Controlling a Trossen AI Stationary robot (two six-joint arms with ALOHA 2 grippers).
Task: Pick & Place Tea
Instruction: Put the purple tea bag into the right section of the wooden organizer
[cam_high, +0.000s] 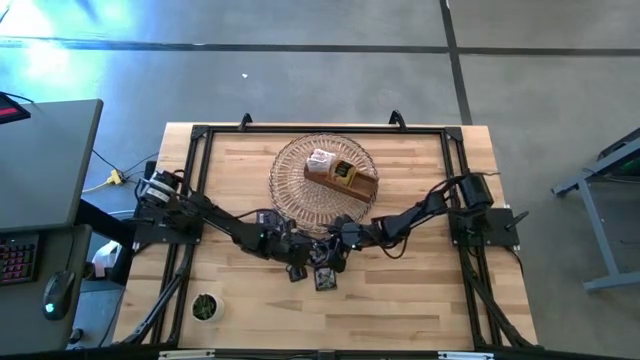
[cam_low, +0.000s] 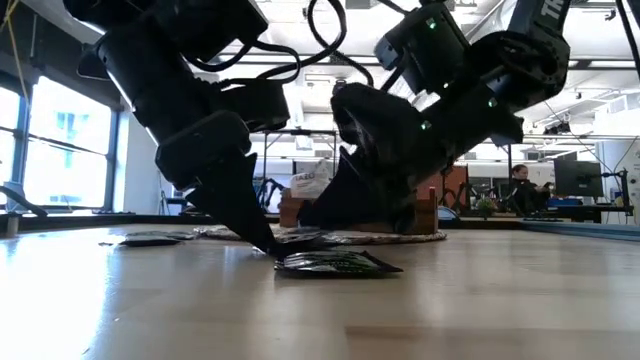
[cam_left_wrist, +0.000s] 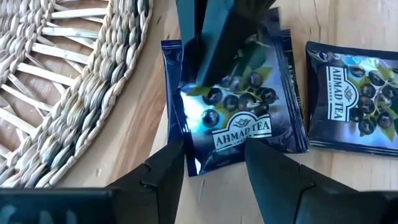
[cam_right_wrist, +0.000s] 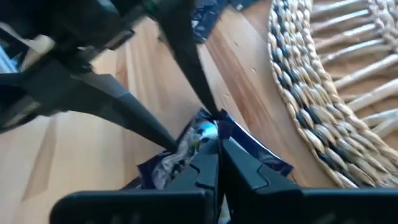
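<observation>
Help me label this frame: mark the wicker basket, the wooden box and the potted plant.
wicker basket (cam_high: 290, 170): high view, bare woven rim at its left.
wooden box (cam_high: 345, 180): high view, middle of its top.
potted plant (cam_high: 205, 307): high view, its leaves.

- The left gripper (cam_left_wrist: 214, 171) stands with its two dark fingers (cam_left_wrist: 158, 180) spread, straddling the near edge of a dark blue Ahmad Tea sachet (cam_left_wrist: 239, 118).
- A second matching sachet (cam_left_wrist: 351, 99) lies just beside it on the wooden counter (cam_left_wrist: 140, 140).
- The right gripper's dark fingers (cam_left_wrist: 214, 37) press onto the first sachet.
- A woven basket rim (cam_left_wrist: 81, 93) curves alongside.
</observation>
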